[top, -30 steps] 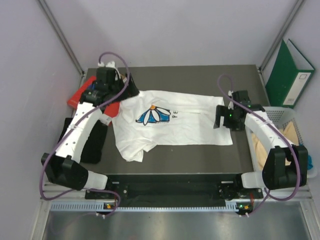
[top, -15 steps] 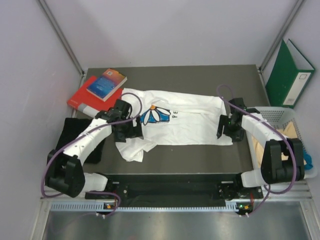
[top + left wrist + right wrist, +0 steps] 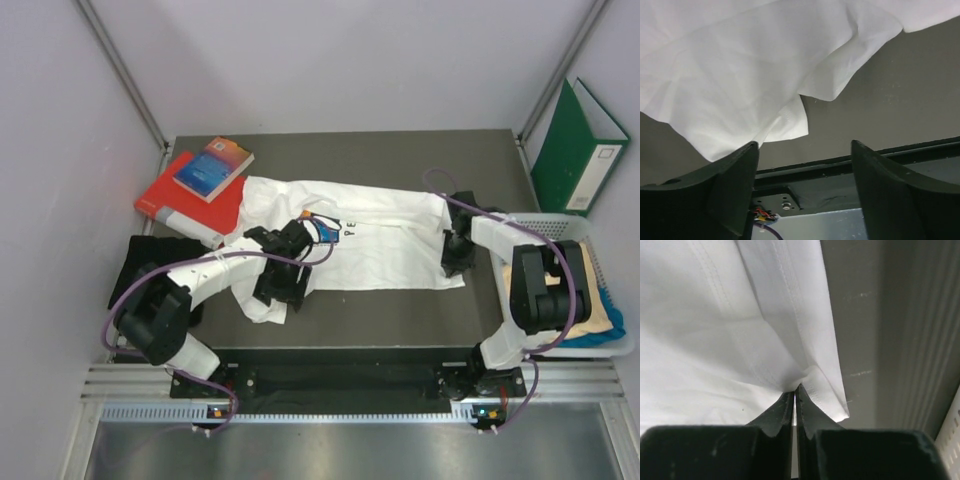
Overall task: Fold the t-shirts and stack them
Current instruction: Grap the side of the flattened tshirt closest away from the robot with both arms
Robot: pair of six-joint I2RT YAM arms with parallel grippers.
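A white t-shirt (image 3: 385, 245) with a blue daisy print lies spread across the dark table (image 3: 400, 320). My left gripper (image 3: 282, 292) hovers over its crumpled near-left sleeve. In the left wrist view this gripper (image 3: 805, 150) is open, the white cloth (image 3: 740, 75) just brushes the left fingertip, and nothing sits between the jaws. My right gripper (image 3: 455, 254) is at the shirt's right hem. In the right wrist view it (image 3: 795, 389) is shut, pinching a fold of the white hem (image 3: 820, 375). A black t-shirt (image 3: 140, 265) lies at the table's left edge.
A blue book (image 3: 215, 165) lies on a red book (image 3: 170, 202) at the back left. A white mesh basket (image 3: 545, 222) at the right holds pale yellow (image 3: 590, 300) and blue (image 3: 615, 325) cloth. A green binder (image 3: 580, 145) leans behind it.
My left arm swung from the books at the back left down to the shirt's near-left sleeve, jaws narrowing a little. My right gripper moved onto the right hem and shut on it.
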